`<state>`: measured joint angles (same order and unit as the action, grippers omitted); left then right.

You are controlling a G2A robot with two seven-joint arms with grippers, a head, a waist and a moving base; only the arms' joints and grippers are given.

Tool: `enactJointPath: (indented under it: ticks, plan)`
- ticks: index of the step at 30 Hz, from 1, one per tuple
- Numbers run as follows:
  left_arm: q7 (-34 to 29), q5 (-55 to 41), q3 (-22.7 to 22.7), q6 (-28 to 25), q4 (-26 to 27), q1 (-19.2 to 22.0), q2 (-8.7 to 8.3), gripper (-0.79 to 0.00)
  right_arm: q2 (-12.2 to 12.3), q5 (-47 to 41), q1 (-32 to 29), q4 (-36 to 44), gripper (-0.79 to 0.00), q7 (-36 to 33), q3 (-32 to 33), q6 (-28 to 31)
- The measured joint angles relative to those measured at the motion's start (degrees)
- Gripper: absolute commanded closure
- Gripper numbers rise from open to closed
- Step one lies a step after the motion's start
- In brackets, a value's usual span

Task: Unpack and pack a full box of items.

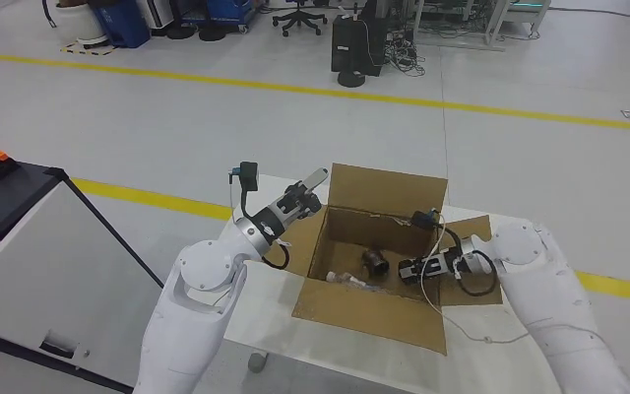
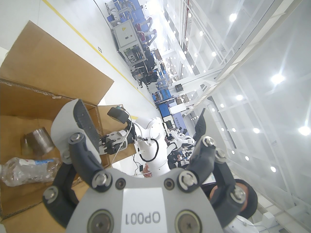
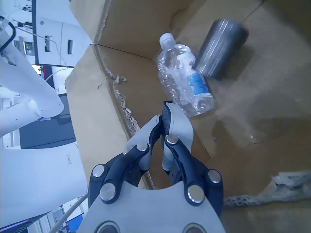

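Nearest to you is the white table (image 1: 295,340), and on it stands the open brown cardboard box (image 1: 369,310), its flaps turned outward.

Look on the box floor by the near wall and you find the crumpled clear plastic bottle with a white cap (image 1: 349,280), lying on its side. In the right wrist view the bottle (image 3: 184,83) carries a white and blue paper label with a small red mark. Its print is too small for you to make out.

Just past the bottle lies the dark grey metal cylinder (image 1: 375,261), also on its side. In the right wrist view the cylinder (image 3: 221,52) sits right against the bottle's labelled side. Whether they touch, you cannot tell.

Your right gripper (image 1: 406,267) reaches over the box's right wall and hangs inside, near the cylinder. Its fingers (image 3: 167,112) are pressed together with nothing between them.

Your left gripper (image 1: 310,192) is above the box's left flap, outside the opening. In its own wrist view the left gripper (image 2: 139,112) is spread wide and holds nothing. A white tag with dark print (image 2: 142,217) is stuck on its base plate.

Beyond the box's upright back flap, a yellow line (image 1: 295,89) crosses the grey floor.
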<state>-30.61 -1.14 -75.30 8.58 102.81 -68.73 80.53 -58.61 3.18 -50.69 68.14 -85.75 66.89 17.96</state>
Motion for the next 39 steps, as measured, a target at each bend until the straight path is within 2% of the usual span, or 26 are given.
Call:
enactJointPath:
  ticks: [4,10,14,15,16,17,18,24,33,36,39]
  plan:
    - [0.0,0.0,0.0,0.0,0.0,0.0,0.0,-0.785,0.4,0.85,-0.81,2.91,0.0,0.61,0.13,-0.38]
    - [0.0,0.0,0.0,0.0,0.0,0.0,0.0,-0.785,1.87,1.4,-3.48,8.61,0.0,1.59,4.13,-2.2]
    - [0.0,0.0,0.0,0.0,0.0,0.0,0.0,-0.785,3.02,7.34,-5.92,14.51,0.0,4.5,6.89,-6.07]
    - [0.0,0.0,0.0,0.0,0.0,0.0,0.0,-0.785,3.19,9.21,-6.39,16.04,-0.055,5.09,7.07,-7.38]
    - [0.0,0.0,0.0,0.0,0.0,0.0,0.0,-0.785,3.34,10.76,-6.79,17.53,-0.302,5.38,7.15,-8.52]
    - [0.0,0.0,0.0,0.0,0.0,0.0,0.0,-0.785,3.51,12.53,-7.17,19.24,-0.751,5.49,7.18,-9.78]
    - [0.0,0.0,0.0,0.0,0.0,0.0,0.0,-0.785,3.64,14.01,-7.32,20.32,-0.785,5.59,7.18,-10.68]
    - [0.0,0.0,0.0,0.0,0.0,0.0,0.0,-0.785,3.81,21.66,-6.36,24.58,-0.785,6.52,4.77,-14.59]
    - [0.0,0.0,0.0,0.0,0.0,0.0,0.0,-0.785,2.88,23.66,0.96,22.3,-0.785,5.02,-1.12,-13.82]
    - [0.0,0.0,0.0,0.0,0.0,0.0,0.0,-0.785,3.32,21.2,0.15,23.96,-0.785,4.31,0.74,-12.54]
    - [0.0,0.0,0.0,0.0,0.0,0.0,0.0,-0.785,4.32,16.99,-2.86,24.69,-0.785,4.47,5.66,-10.58]
